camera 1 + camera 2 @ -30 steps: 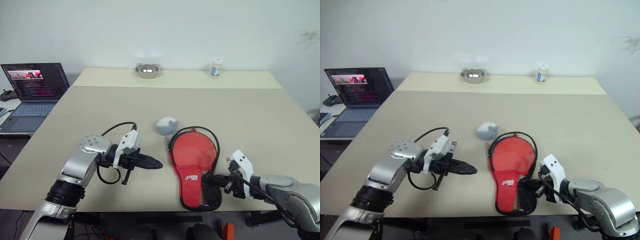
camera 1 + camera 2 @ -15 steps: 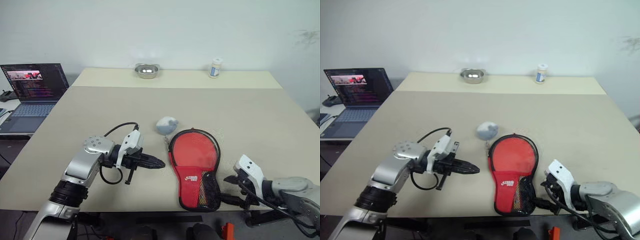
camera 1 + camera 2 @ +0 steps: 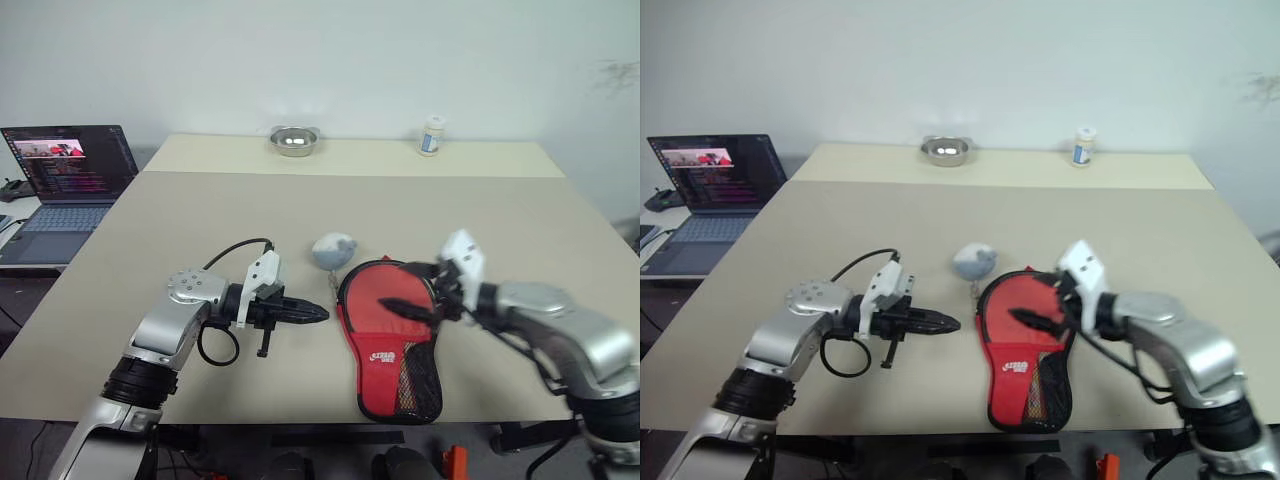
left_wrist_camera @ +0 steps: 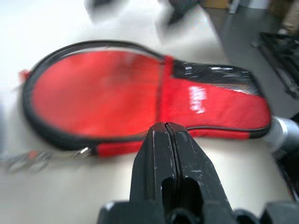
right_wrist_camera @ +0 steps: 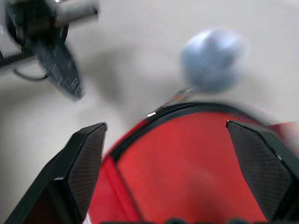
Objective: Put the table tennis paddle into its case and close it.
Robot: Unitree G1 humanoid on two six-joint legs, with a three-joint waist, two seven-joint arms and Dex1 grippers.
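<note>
**Item: paddle case (image 3: 390,325) on table, red side up, rounded end at 12 o'clock, mesh pocket at 6 o'clock near the table's front edge.**

Right gripper (image 3: 408,307): fingers spread wide, holding nothing, hovering above the case's round part. Left gripper (image 3: 318,313): clenched, empty, tip just beside the case's 9 o'clock edge. Paddle: cannot tell whether inside. Handling, as judged: steady the edge with the left, find the zipper pull with the right, draw along the black rim without dragging the case. Surface: beige table (image 3: 200,220); grey ball-like object (image 3: 334,250) at 11 o'clock of the case. Far edge: metal bowl (image 3: 294,141), small bottle (image 3: 431,136). Laptop (image 3: 68,175) at 9 o'clock; pale wall behind.
</note>
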